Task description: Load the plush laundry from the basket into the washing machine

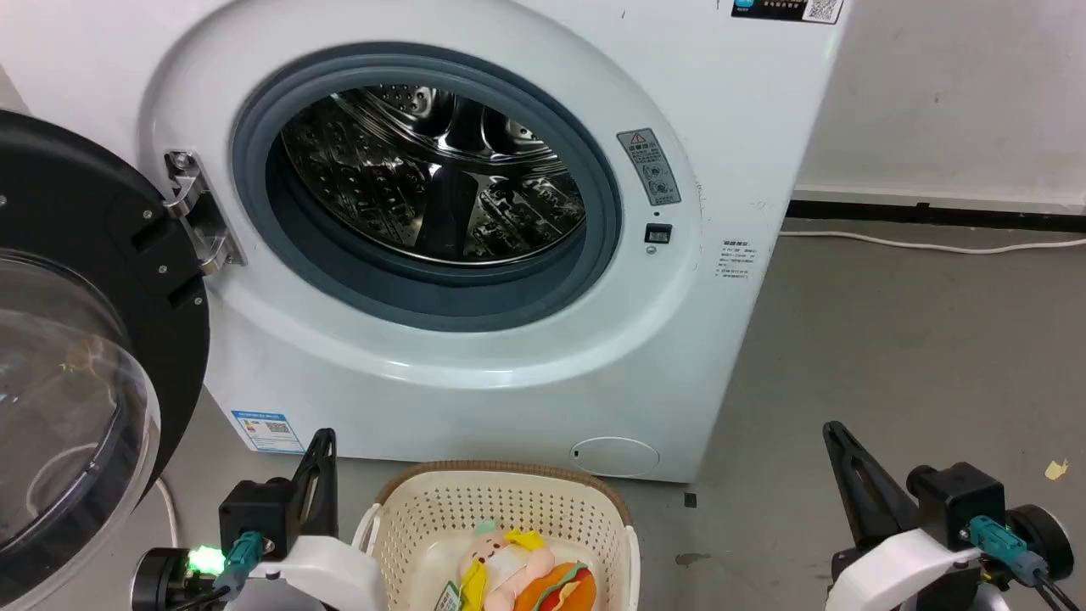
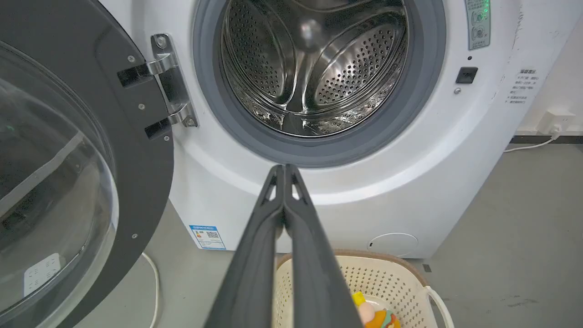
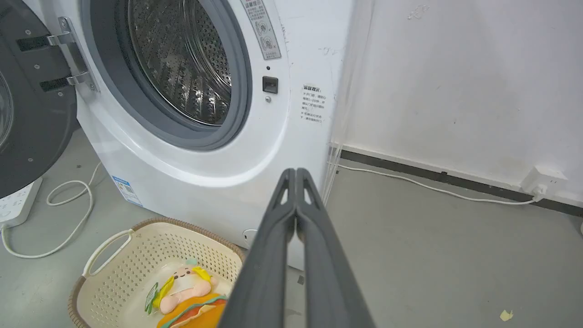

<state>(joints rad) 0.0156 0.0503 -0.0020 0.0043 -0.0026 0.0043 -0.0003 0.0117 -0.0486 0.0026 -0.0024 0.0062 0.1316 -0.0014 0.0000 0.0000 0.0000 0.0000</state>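
The white washing machine (image 1: 475, 365) stands before me with its black-framed door (image 1: 76, 356) swung open to the left, and the steel drum (image 1: 441, 170) looks empty. On the floor in front sits the cream basket (image 1: 501, 501). It holds the peach-pink doll (image 1: 501, 562) and the orange hot-dog bun (image 1: 562, 591). My left gripper (image 1: 322, 440) hovers just left of the basket, shut on nothing. My right gripper (image 1: 836, 433) is off to the basket's right, also shut and empty. Their closed tips point at the washer, as seen on the left gripper (image 2: 284, 169) and the right gripper (image 3: 296, 172).
A white power strip (image 3: 13, 205) and a looped cable (image 3: 68, 218) lie on the grey floor under the open door. Another cable (image 3: 432, 187) runs along the wall to a socket (image 3: 542, 180). A yellow scrap (image 1: 1056, 468) lies at the right.
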